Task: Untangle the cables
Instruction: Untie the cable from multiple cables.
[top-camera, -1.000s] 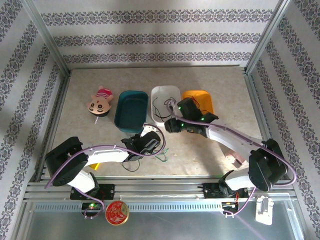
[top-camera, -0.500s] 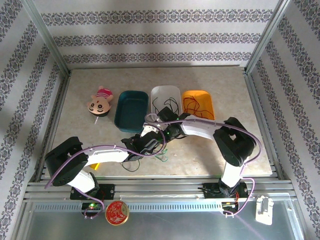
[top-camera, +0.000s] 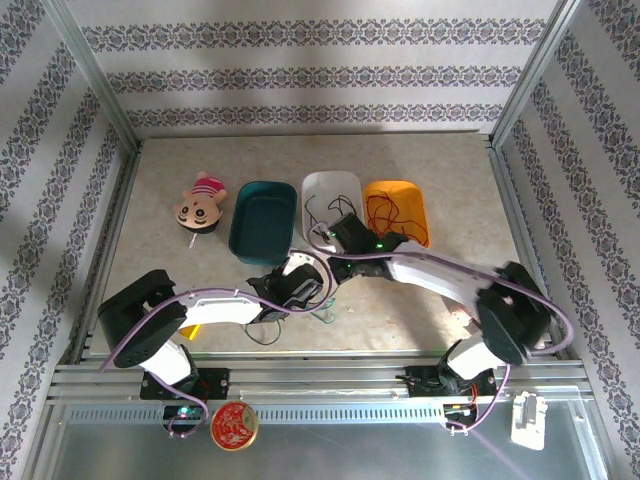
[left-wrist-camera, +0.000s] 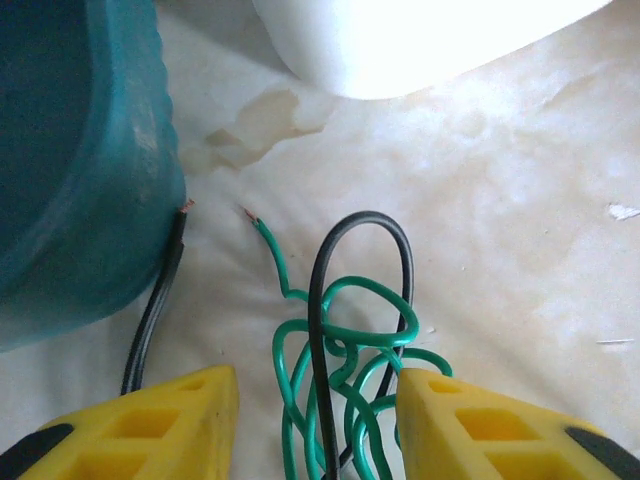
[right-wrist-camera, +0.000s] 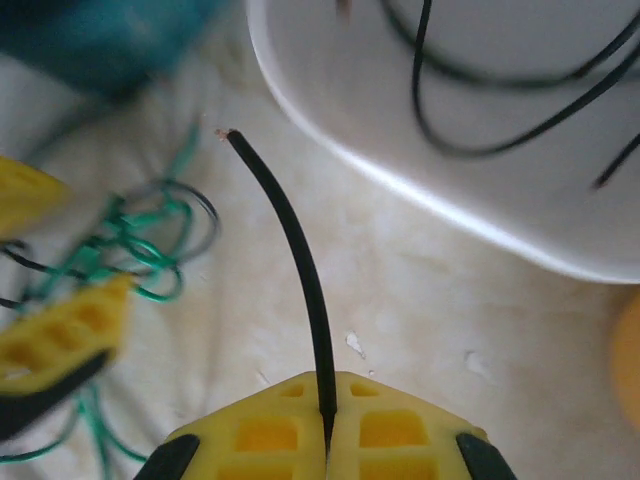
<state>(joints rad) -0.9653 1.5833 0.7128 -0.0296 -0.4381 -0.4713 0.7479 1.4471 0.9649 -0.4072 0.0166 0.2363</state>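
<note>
A tangle of green cable (left-wrist-camera: 345, 350) lies on the table with a black cable (left-wrist-camera: 318, 300) looped through it. My left gripper (left-wrist-camera: 318, 390) is open, one yellow finger on each side of the tangle. A second black cable (left-wrist-camera: 155, 310) runs beside the teal bin (left-wrist-camera: 70, 160). My right gripper (right-wrist-camera: 327, 395) is shut on a stiff black cable (right-wrist-camera: 285, 230), whose bare end points toward the teal bin. From above, the left gripper (top-camera: 300, 282) and the right gripper (top-camera: 335, 248) are close together, with green cable (top-camera: 322, 318) trailing nearby.
The teal bin (top-camera: 262, 220), the white bin (top-camera: 345, 185) holding black cables (top-camera: 318, 212) and an orange bin (top-camera: 412, 195) holding red cables (top-camera: 383, 210) stand in a row behind the grippers. A plush toy (top-camera: 200, 205) lies at the left. Metal frame rails border the table.
The right arm swung from the white and orange bins down toward the left gripper, then shifted slightly back right. The left arm has barely moved.
</note>
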